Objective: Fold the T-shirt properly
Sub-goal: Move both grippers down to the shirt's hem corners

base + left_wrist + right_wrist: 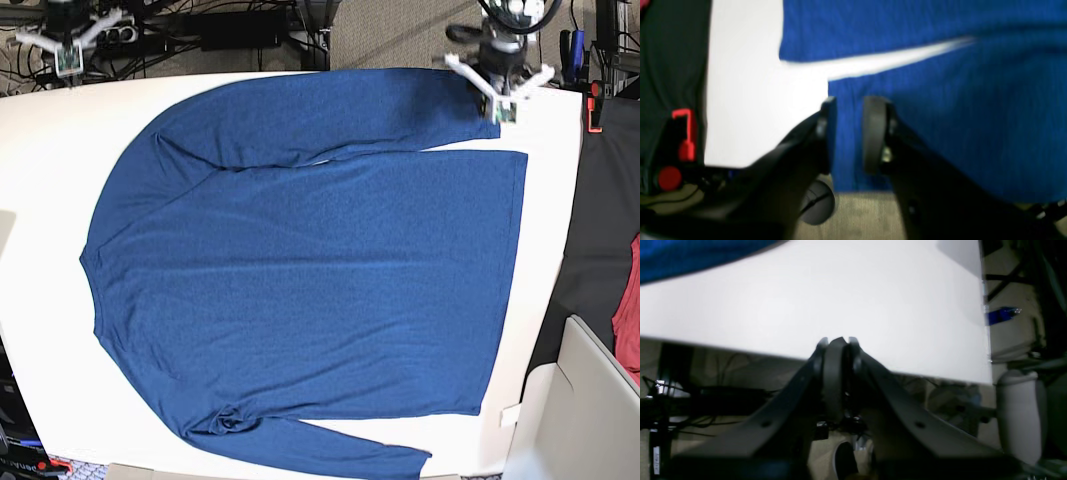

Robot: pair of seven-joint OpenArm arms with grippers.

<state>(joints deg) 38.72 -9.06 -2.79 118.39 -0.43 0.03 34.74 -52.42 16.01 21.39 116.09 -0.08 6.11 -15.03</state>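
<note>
The dark blue T-shirt (300, 260) lies spread flat on the white table (550, 250), collar side toward the left. One long sleeve (330, 110) runs along the far edge and the other (330, 450) along the near edge. My left gripper (497, 80) hovers at the far right over the far sleeve's cuff. In the left wrist view its fingers (875, 133) stand apart around blue fabric (957, 116) at the cuff edge, and the gripper (850, 110) is open. My right gripper (836, 340) is shut and empty at the table's far left corner (68, 40), off the shirt (690, 253).
A black cloth (600, 200) hangs beside the table's right edge, with a small red cloth (628, 300) at the frame edge. A grey box (580, 410) stands at the near right. Cables and gear (230, 25) crowd the floor beyond the far edge.
</note>
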